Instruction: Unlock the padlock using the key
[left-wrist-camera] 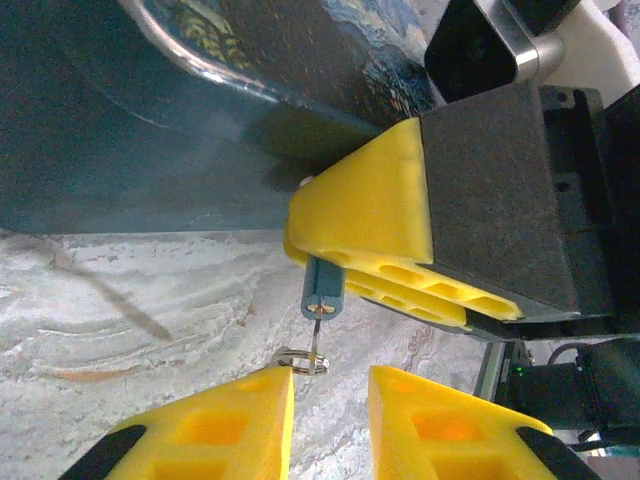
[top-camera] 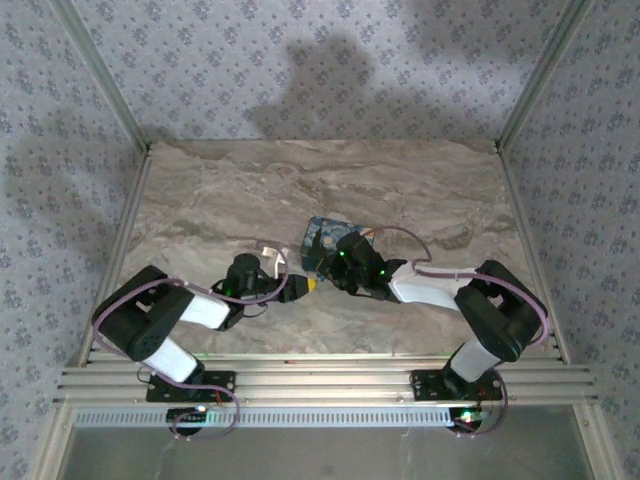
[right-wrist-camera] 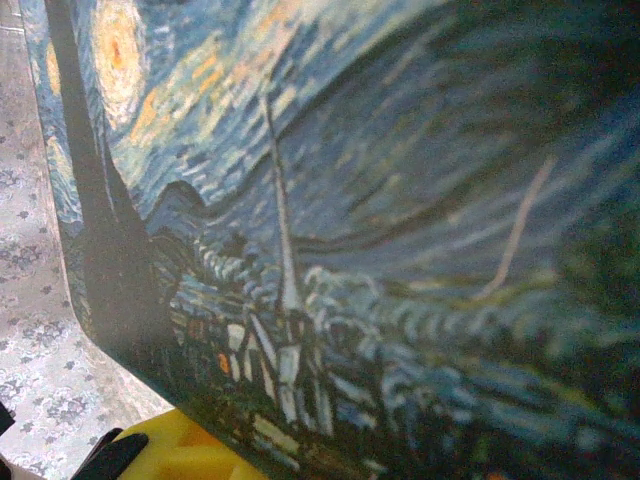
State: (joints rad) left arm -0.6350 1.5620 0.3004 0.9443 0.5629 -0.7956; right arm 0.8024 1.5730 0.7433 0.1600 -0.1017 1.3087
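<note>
The padlock (top-camera: pixel 322 237), a small blue block, is held over the middle of the table by my right gripper (top-camera: pixel 328 266), which is shut on it. A case painted with a swirling blue night-sky picture stands close in the right wrist view, with one yellow finger (right-wrist-camera: pixel 170 452) under its edge. In the left wrist view the painted case is at the top. The padlock's blue body (left-wrist-camera: pixel 323 290) sticks out below my right gripper's yellow finger (left-wrist-camera: pixel 380 220). The key, with its ring (left-wrist-camera: pixel 300 358), sticks out of the keyhole. My left gripper (left-wrist-camera: pixel 330 388) is narrowly open just below, its left fingertip (left-wrist-camera: pixel 270 395) touching the ring.
The marble tabletop (top-camera: pixel 300 180) stretches away behind the arms. Aluminium rails (top-camera: pixel 320 385) run along the near edge, and slanted metal posts (top-camera: pixel 100 75) stand at both sides. Patterned fabric walls close in the back and sides.
</note>
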